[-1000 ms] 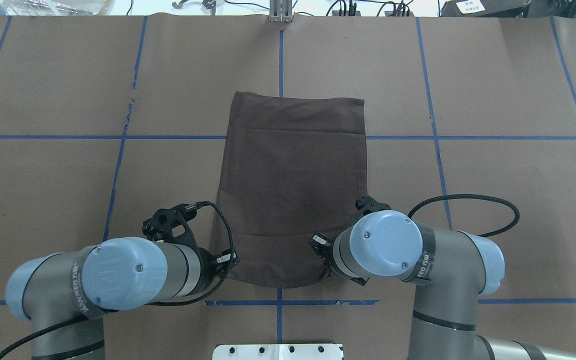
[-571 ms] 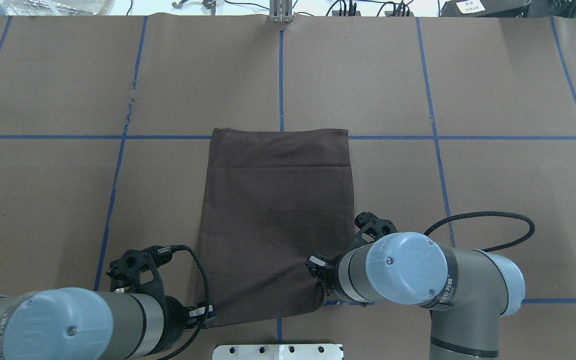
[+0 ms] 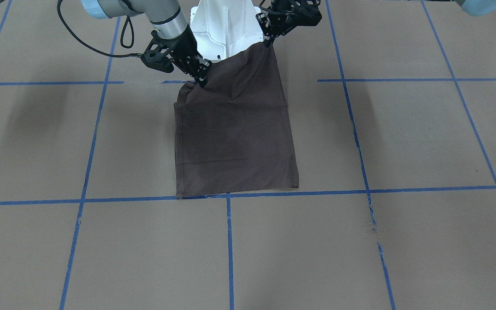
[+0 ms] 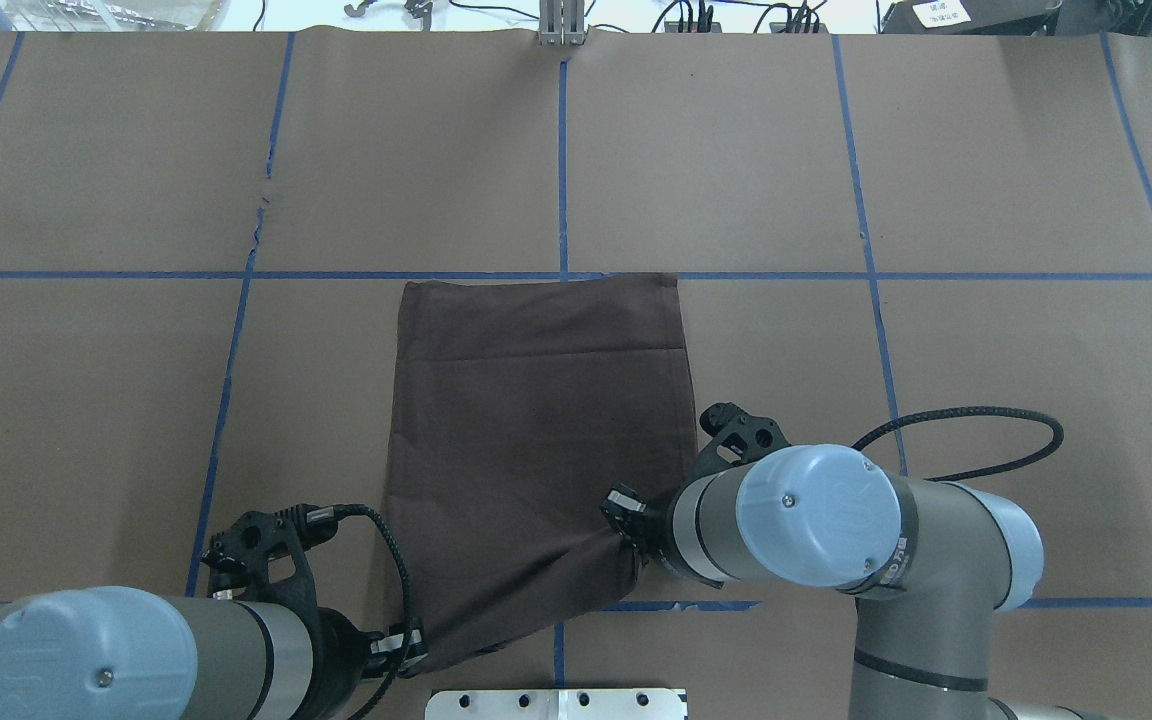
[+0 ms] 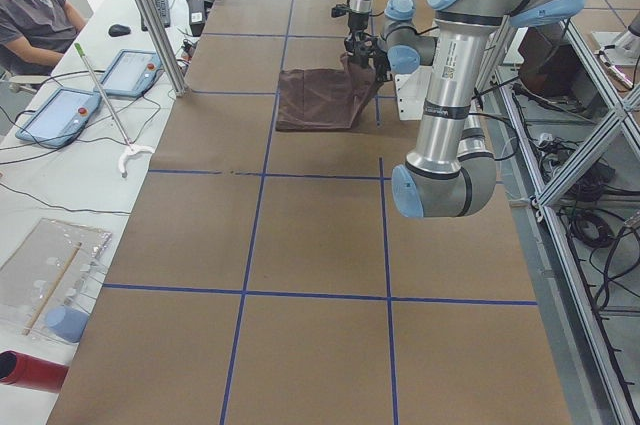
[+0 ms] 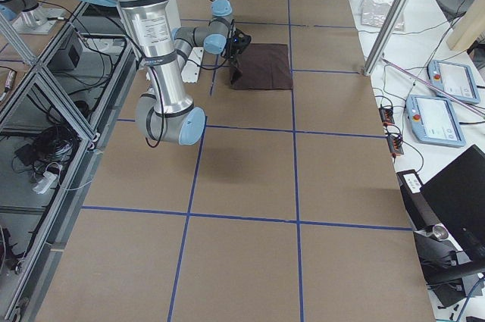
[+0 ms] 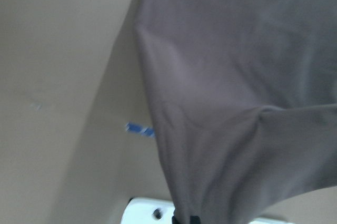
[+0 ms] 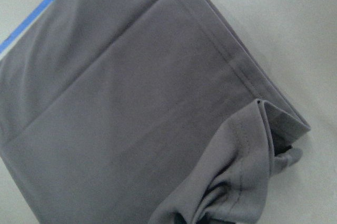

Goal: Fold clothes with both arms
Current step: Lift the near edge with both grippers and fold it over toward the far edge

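Overhead exterior: dark grey-brown thin T-shirt (image 4: 536, 420), already folded narrow.
Left black gripper (image 4: 414, 648): pinches a near corner tight.
Right black gripper (image 4: 629, 546): pinches the other corner.
Left to do: probably fold it across.

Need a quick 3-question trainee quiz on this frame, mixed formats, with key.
1. True or false: the T-shirt hangs fully clear of the table.
2. Left gripper, right gripper: which has its fingers shut on fabric? A) left only B) right only C) both
3. Which T-shirt edge is lifted, the one nearest the robot or the farthest?

Key: 1 false, most of it lies flat. 2 C, one corner each. 3 nearest the robot.
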`<action>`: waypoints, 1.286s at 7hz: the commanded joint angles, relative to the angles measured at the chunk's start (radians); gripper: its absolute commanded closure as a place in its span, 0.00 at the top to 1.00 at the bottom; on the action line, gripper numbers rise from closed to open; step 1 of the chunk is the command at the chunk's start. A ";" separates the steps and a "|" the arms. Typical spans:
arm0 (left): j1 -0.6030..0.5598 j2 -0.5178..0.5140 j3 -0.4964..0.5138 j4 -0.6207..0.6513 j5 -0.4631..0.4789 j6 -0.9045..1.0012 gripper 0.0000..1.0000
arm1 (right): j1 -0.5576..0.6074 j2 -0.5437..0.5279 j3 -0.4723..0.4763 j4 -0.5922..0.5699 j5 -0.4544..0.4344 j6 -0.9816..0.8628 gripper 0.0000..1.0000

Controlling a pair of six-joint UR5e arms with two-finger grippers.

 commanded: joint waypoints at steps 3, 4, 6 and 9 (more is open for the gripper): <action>-0.267 -0.096 0.295 -0.083 -0.078 0.099 0.00 | 0.150 0.158 -0.233 0.001 0.041 -0.063 0.00; -0.272 -0.096 0.315 -0.112 -0.078 0.099 0.00 | 0.168 0.196 -0.287 0.001 0.058 -0.063 0.00; -0.272 -0.097 0.347 -0.155 -0.078 0.097 0.00 | 0.191 0.227 -0.318 0.001 0.081 -0.063 0.00; -0.353 -0.210 0.560 -0.232 -0.078 0.100 0.43 | 0.286 0.357 -0.602 0.038 0.177 -0.086 0.99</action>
